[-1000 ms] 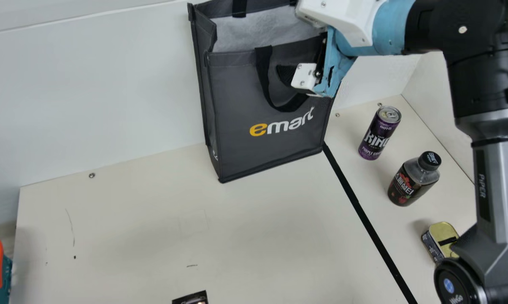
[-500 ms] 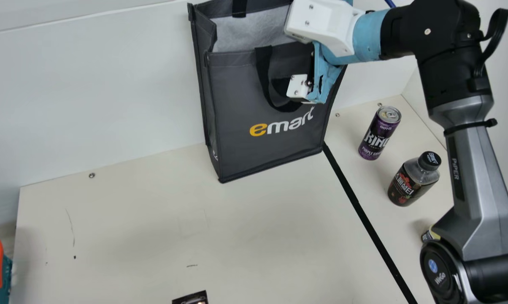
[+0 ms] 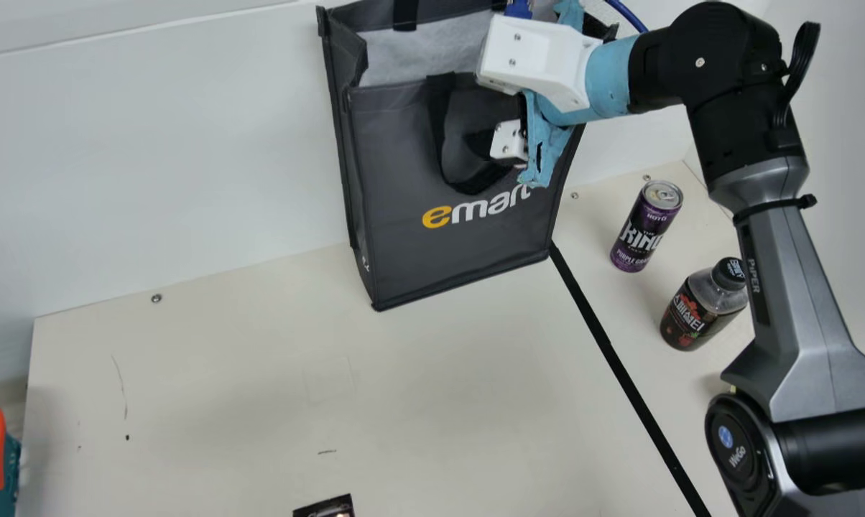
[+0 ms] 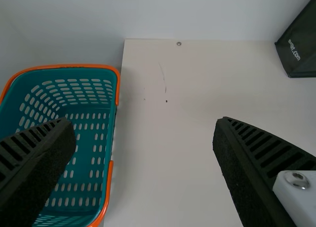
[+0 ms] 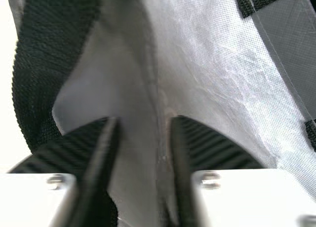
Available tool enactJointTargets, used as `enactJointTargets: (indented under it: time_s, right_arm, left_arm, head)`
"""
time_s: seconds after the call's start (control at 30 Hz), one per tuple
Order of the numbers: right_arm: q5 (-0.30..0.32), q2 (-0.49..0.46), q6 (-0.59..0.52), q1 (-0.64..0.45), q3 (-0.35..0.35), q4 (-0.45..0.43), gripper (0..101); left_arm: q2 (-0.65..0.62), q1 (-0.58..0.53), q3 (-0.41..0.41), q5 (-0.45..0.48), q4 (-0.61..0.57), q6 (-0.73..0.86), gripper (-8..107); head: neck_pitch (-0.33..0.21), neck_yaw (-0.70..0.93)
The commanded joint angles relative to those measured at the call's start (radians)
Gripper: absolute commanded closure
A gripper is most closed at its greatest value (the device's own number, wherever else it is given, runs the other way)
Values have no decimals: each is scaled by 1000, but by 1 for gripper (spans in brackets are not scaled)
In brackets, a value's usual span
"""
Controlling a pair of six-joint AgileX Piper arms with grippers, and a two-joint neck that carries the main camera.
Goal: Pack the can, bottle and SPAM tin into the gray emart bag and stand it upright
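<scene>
1. Yellow and white lettering is printed on the smooth front of the gray emart bag (image 3: 389, 266), stood upright on the counter (image 3: 224, 373).
2. At its handle, the fingers of the right end effector (image 3: 510, 141) are held slightly apart, with fabric seen between.
3. The purple can (image 3: 637, 233) and the dark, red-labelled bottle (image 3: 691, 316) are both marked in white.
4. The SPAM tin (image 3: 733, 388) is mostly hidden by the right arm (image 3: 792, 287).
5. The left end effector (image 4: 144, 122) is spread wide; a slotted, orange-rimmed basket (image 4: 101, 153) is seen.
</scene>
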Motion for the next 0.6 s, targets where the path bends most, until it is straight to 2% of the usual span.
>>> enactJointTargets:
  time_s: [0.0, 0.07, 0.1, 0.57]
  right_arm:
    - [1, -2, -2, 1, -1, 5, 87]
    - [1, -4, -5, 1, 0, 8, 100]
    - [1, -6, -5, 2, 0, 9, 101]
    - [1, -91, 21, 14, 33, -9, 101]
  left_arm:
    - [0, 0, 0, 0, 0, 0, 9]
    - [0, 0, 0, 0, 0, 0, 9]
    - [0, 0, 0, 0, 0, 0, 9]
    - [0, 0, 0, 0, 0, 0, 9]
  head:
    - [-23, -1]
    - [-23, -1]
    - [-23, -1]
    - [-23, -1]
